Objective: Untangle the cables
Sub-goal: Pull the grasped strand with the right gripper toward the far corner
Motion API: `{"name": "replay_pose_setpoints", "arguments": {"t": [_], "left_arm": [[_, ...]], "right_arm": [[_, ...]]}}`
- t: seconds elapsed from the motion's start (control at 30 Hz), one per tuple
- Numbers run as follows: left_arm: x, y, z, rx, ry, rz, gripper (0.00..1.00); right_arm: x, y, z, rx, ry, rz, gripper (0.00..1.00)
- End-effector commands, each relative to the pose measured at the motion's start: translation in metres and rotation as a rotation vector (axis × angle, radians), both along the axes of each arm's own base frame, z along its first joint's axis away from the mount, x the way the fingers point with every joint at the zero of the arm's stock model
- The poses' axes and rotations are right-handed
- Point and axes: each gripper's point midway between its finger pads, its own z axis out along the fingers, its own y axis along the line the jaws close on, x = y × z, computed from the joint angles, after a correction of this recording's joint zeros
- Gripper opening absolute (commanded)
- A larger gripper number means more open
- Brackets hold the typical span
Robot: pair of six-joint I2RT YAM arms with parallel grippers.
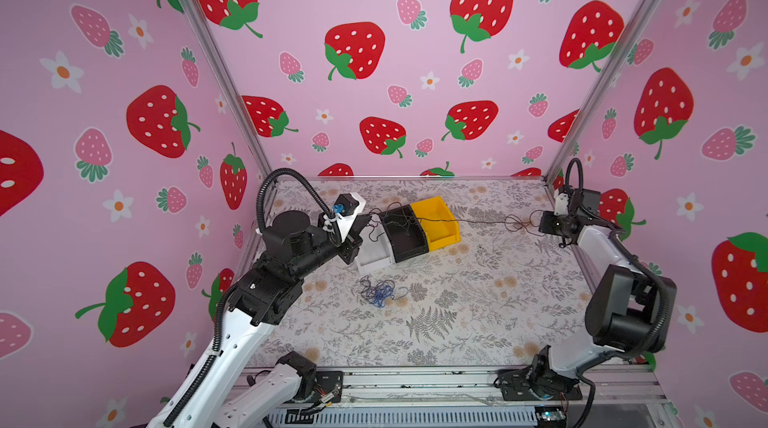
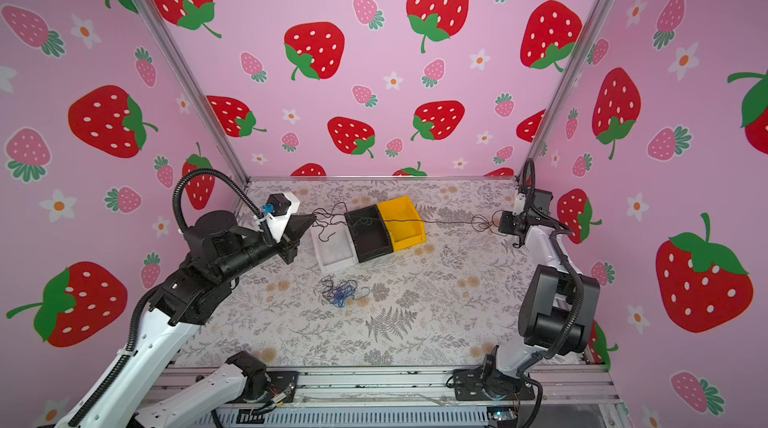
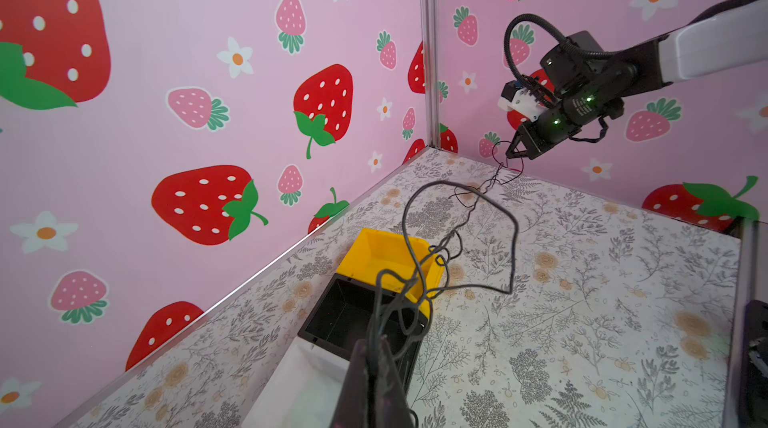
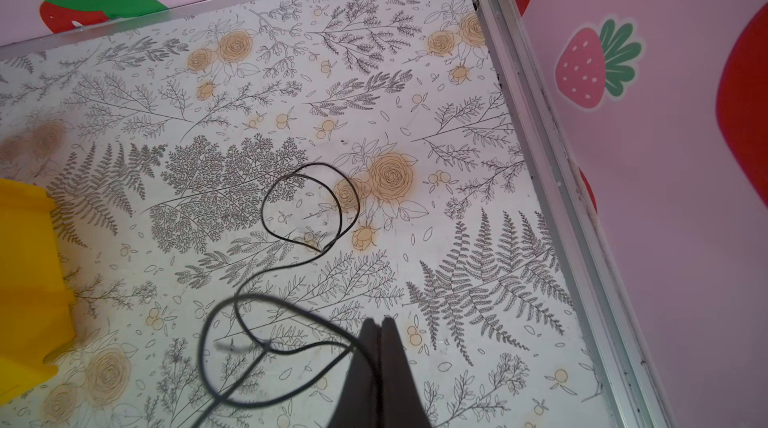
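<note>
Left claw (image 2: 312,220): closed, pinching one end of a black cable (image 2: 440,222).
Right claw (image 2: 500,223): closed on the same cable's other end.
The cable spans above the black bin (image 2: 376,246) and yellow bin (image 2: 409,235), looping near each claw.
Remaining cables (image 2: 340,292): a blue, purple and black tangle lying on the tabletop (image 2: 457,322), near the white bin (image 2: 332,253).

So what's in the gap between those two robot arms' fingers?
A thin black cable runs nearly straight from the left fingers to the right fingers, passing over the black bin and yellow bin. Both top views show it.
</note>
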Motion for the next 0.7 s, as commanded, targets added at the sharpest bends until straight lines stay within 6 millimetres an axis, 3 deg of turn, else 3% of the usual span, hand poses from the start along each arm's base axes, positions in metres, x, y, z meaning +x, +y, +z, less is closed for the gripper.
{"name": "replay_pose_setpoints", "arguments": {"t": [0.0, 0.23, 0.37, 0.53, 0.67], "left_arm": [[-0.005, 0.013, 0.004, 0.007, -0.012, 0.028, 0.00], [-0.010, 0.037, 0.013, 0.010, -0.030, 0.094, 0.00], [-0.013, 0.023, 0.009, -0.035, 0.024, 0.005, 0.00], [-0.006, 0.007, 0.000, -0.106, 0.074, -0.057, 0.00], [-0.006, -0.009, 0.013, -0.169, 0.080, -0.127, 0.00]], "right_arm": [[0.010, -0.002, 0.008, -0.006, -0.030, 0.011, 0.00], [0.021, -0.003, -0.004, -0.003, -0.003, 0.019, 0.00], [0.025, 0.002, 0.004, 0.011, -0.024, 0.033, 0.00], [0.026, 0.020, 0.028, 0.034, -0.082, 0.093, 0.00], [0.023, 0.043, 0.063, 0.037, -0.152, 0.158, 0.00]]}}
